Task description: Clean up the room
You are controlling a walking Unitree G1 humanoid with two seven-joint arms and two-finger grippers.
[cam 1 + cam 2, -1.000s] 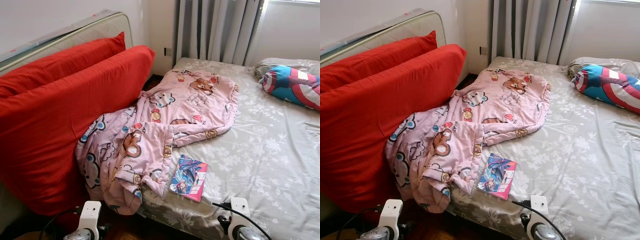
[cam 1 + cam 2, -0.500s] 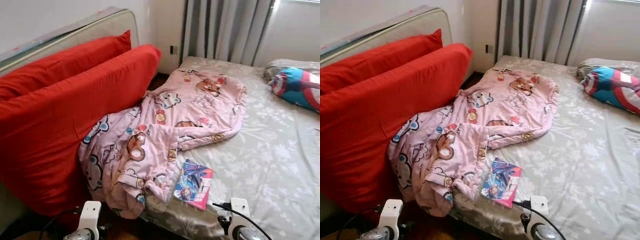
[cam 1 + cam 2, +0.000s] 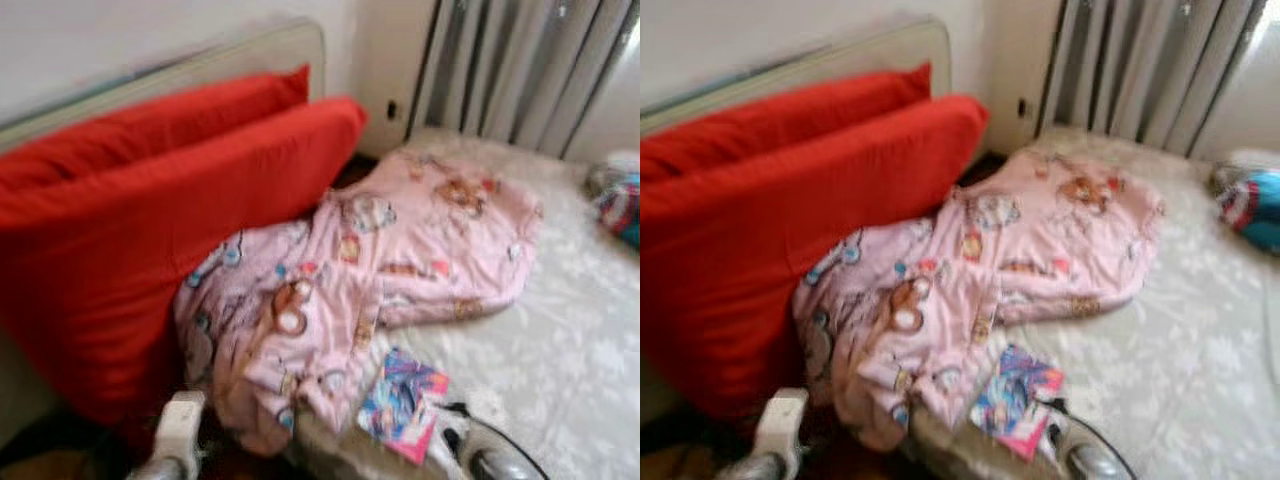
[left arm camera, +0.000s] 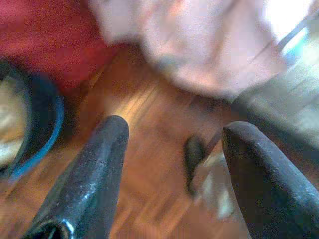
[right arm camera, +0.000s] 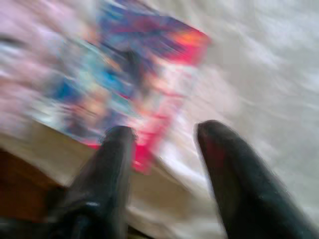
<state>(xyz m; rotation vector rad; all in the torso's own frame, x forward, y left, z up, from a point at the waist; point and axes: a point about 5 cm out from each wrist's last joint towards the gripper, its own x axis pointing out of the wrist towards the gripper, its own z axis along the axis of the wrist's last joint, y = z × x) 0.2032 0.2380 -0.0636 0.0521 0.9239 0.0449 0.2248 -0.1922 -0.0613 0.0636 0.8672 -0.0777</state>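
Everything is blurred by motion. A pink cartoon-print blanket (image 3: 380, 270) lies crumpled over the near left corner of the bed (image 3: 560, 350) and hangs off its edge. A colourful book (image 3: 405, 402) rests on the grey floral sheet just beside the blanket's hanging end. My right gripper (image 5: 165, 130) is open, its black fingers (image 5: 117, 164) low over the bed's edge, right beside the book (image 5: 134, 74). My left gripper (image 4: 174, 132) is open above the wooden floor (image 4: 134, 164), below the blanket's hanging end (image 4: 199, 45).
Two big red cushions (image 3: 150, 230) lean against an upright mattress on the left, close to the bed. A blue and red pillow (image 3: 620, 205) lies at the far right. Grey curtains (image 3: 520, 70) hang behind. A blue-rimmed basin (image 4: 35, 134) and a small dark object (image 4: 194, 154) sit on the floor.
The whole picture has slid to the right and gone blurry, so the camera has turned left. Blanket, book and cushions lie as before.
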